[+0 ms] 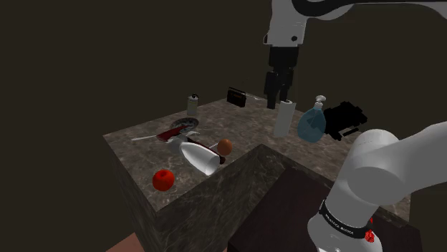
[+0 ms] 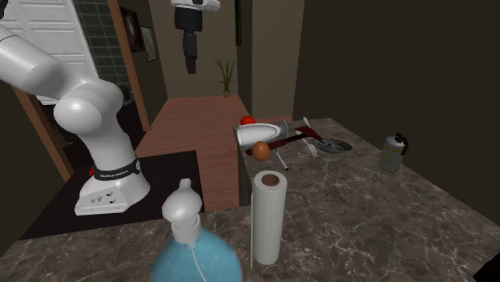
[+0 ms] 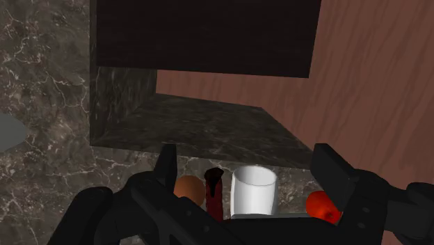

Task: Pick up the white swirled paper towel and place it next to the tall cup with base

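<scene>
**Paper towel roll upright by the blue bottle, end effector spread above**

We see the white paper towel roll (image 2: 268,216) standing upright on the marble worktop (image 2: 360,200). It is close to the corner where the worktop's edge turns beside the stand (image 2: 48,212). A blue pump bottle (image 2: 192,252) stands near it along that edge, apart from the roll. Behind the bottle lies a black object (image 1: 349,118) that we cannot identify.

The tall white cup (image 2: 263,133) lies on its side further along the edge that borders the wood floor (image 2: 200,128), with a dark red part (image 3: 213,195) against it. A brown egg-shaped thing (image 2: 261,150) rests just beside the cup, on the side toward the roll. A red fruit (image 1: 164,180) sits near the worktop's corner beyond the cup. Further in from that edge we find a shallow dish (image 2: 334,146) with a fork (image 2: 312,149) next to it and a grey-green flask (image 2: 392,152). A small dark box (image 1: 236,96) stands toward the opposite edge.

The arm (image 1: 387,172) rises from the stand, its upper link runs level high over the worktop, and the wrist points straight down. The end effector (image 1: 276,104) hangs in the air above the roll in the shoulder view and touches nothing. Its fingers (image 3: 167,163) are spread apart with nothing clasped. In the wrist view the cup, the egg-shaped thing and the red fruit show beyond the fingers, down on the worktop.
</scene>
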`<state>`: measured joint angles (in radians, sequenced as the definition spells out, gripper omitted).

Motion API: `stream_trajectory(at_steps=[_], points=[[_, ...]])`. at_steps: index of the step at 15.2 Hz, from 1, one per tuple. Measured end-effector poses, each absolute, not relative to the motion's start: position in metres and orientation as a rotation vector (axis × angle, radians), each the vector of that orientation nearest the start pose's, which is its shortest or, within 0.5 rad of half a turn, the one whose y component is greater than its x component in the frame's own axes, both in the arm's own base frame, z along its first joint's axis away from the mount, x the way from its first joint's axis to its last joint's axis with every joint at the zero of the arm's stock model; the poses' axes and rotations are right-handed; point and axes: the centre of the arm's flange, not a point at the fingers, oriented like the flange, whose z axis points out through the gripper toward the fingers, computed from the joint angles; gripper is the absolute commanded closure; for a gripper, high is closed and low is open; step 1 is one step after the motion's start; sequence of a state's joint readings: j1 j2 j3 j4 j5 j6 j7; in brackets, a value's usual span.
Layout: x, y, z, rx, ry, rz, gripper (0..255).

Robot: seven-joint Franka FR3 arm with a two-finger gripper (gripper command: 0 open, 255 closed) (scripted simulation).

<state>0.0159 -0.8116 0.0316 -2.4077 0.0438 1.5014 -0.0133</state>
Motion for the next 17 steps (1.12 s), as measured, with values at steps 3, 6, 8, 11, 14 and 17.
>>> stream_trajectory(at_steps=[3, 6, 8, 11, 14, 17], points=[[0.295, 0.006, 0.563, -3.118, -0.075, 0.144, 0], [0.304, -0.027, 0.553, -3.121, -0.065, 0.135, 0], [0.312, -0.048, 0.545, -3.124, -0.060, 0.129, 0], [0.326, -0.085, 0.534, -3.127, -0.049, 0.118, 0], [0.333, -0.119, 0.521, -3.130, -0.041, 0.108, 0], [0.345, -0.157, 0.510, -3.134, -0.031, 0.097, 0]])
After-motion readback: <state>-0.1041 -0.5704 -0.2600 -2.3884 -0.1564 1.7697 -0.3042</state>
